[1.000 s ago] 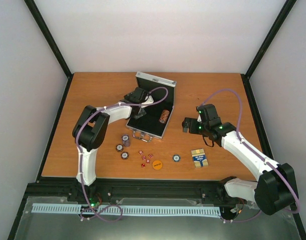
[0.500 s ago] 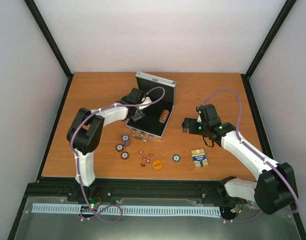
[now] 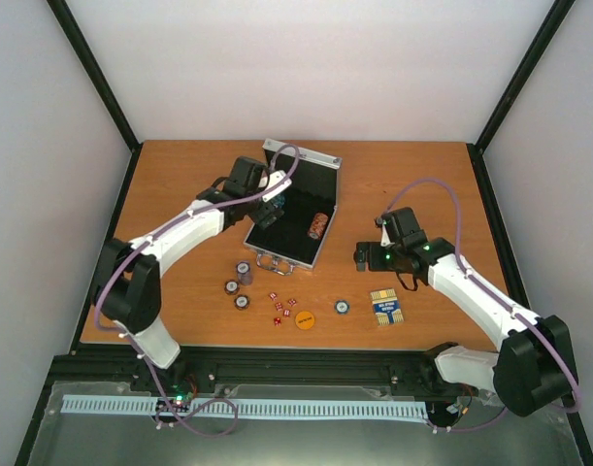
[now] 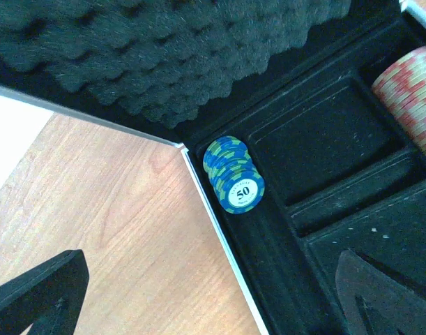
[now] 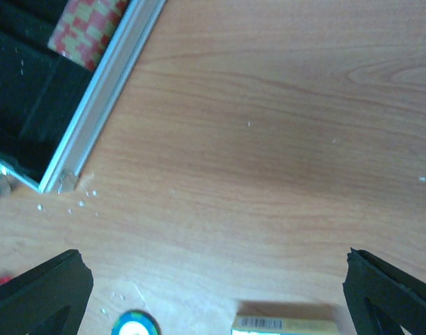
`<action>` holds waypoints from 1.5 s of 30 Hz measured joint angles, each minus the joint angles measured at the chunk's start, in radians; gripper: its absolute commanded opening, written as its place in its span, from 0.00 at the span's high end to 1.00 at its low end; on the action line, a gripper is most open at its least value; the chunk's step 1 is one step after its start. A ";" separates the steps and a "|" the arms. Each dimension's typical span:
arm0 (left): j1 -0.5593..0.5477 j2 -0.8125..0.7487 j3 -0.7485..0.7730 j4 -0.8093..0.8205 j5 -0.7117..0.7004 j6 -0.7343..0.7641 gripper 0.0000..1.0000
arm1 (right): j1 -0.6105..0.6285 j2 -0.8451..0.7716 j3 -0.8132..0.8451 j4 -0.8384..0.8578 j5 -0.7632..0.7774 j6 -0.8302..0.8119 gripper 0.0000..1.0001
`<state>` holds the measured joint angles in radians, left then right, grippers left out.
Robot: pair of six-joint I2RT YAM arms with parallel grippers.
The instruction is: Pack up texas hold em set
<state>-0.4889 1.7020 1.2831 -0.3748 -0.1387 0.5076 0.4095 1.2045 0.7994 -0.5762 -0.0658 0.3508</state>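
Reaching over the open case (image 3: 294,243), the left gripper (image 3: 273,210) hangs wide-jawed; the right gripper (image 3: 362,255), equally wide, hovers beside the case. Left wrist: striped blue chips (image 4: 235,174) stacked in black felt lining (image 4: 317,139), beside ridged foam (image 4: 164,49). Right wrist: wood-grain table (image 5: 282,139), aluminium rim (image 5: 101,105), deck (image 5: 286,326) edge.

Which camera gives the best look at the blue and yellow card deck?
The top external view: the card deck lies whole on the table there. The right wrist view catches only one edge of it at the bottom of its frame; the left wrist view misses it.
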 measured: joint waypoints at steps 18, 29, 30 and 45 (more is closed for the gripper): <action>0.016 -0.288 -0.066 0.006 0.021 -0.416 0.00 | 0.378 0.088 0.024 -0.218 0.054 0.061 0.10; 0.018 -0.352 -0.138 0.016 0.044 -0.549 0.00 | 0.449 0.239 0.048 -0.229 0.054 0.133 0.17; 0.018 -0.357 -0.145 0.016 0.047 -0.555 0.00 | 0.449 0.254 0.055 -0.230 0.055 0.138 0.18; 0.018 -0.461 -0.175 0.016 0.057 -0.587 0.00 | 0.450 0.403 0.085 -0.203 0.105 0.178 0.32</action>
<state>-0.4713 1.2407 1.1084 -0.3588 -0.0814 -0.0799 0.8593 1.6077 0.8845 -0.7792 0.0387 0.5289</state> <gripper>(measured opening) 0.997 0.700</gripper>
